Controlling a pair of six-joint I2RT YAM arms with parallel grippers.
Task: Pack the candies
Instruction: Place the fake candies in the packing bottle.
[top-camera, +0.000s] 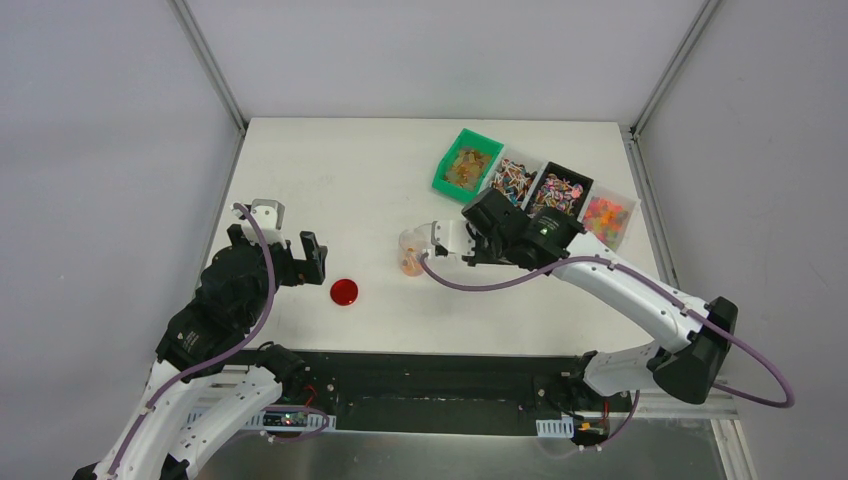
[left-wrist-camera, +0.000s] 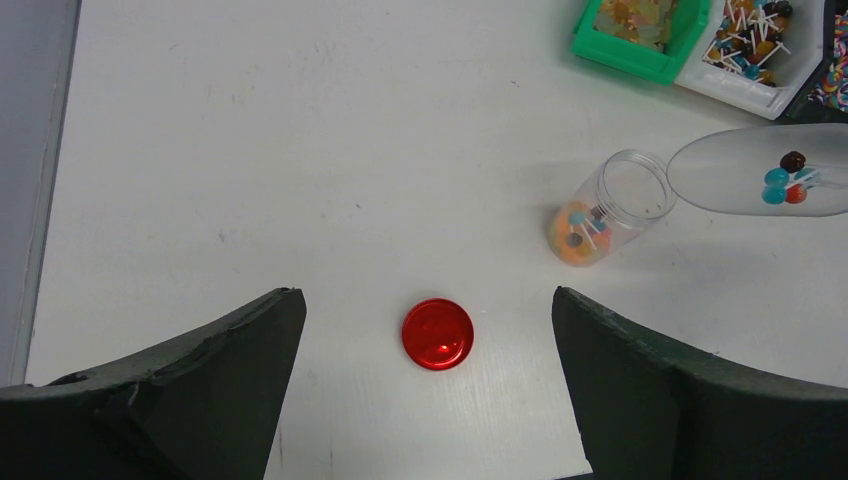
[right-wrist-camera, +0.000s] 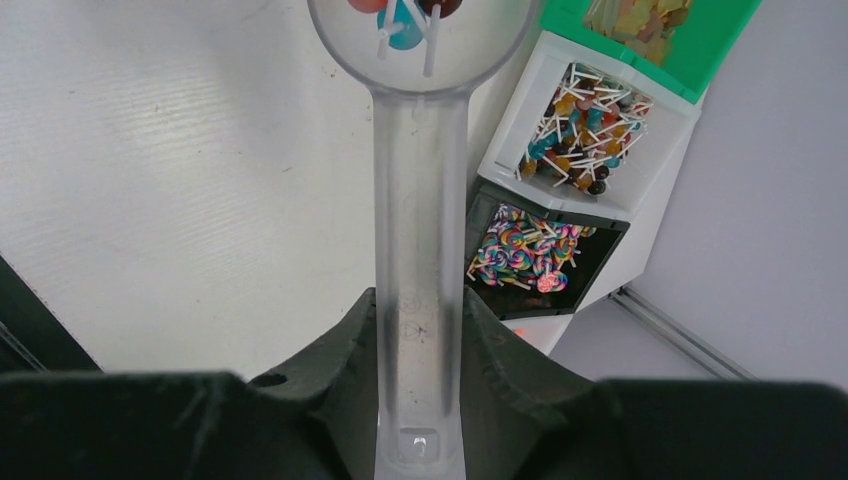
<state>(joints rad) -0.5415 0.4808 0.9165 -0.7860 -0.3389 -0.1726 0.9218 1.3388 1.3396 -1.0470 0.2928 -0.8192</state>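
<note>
My right gripper (right-wrist-camera: 420, 325) is shut on the handle of a clear plastic scoop (right-wrist-camera: 420, 200). The scoop bowl holds a few small candies (right-wrist-camera: 405, 25), blue, red and brown, and hovers just right of the open clear jar (left-wrist-camera: 608, 200). The jar (top-camera: 410, 252) stands mid-table with several candies (left-wrist-camera: 578, 235) at its bottom. In the top view my right gripper (top-camera: 478, 236) sits right of the jar. My left gripper (left-wrist-camera: 425, 295) is open and empty, up to the left of the red lid (left-wrist-camera: 437, 334).
Four candy bins stand at the back right: green (top-camera: 467, 165), white (top-camera: 513, 182), black (top-camera: 558, 193) and clear (top-camera: 607, 217). The red lid (top-camera: 344, 292) lies left of the jar. My left gripper (top-camera: 290, 238) is near the table's left side.
</note>
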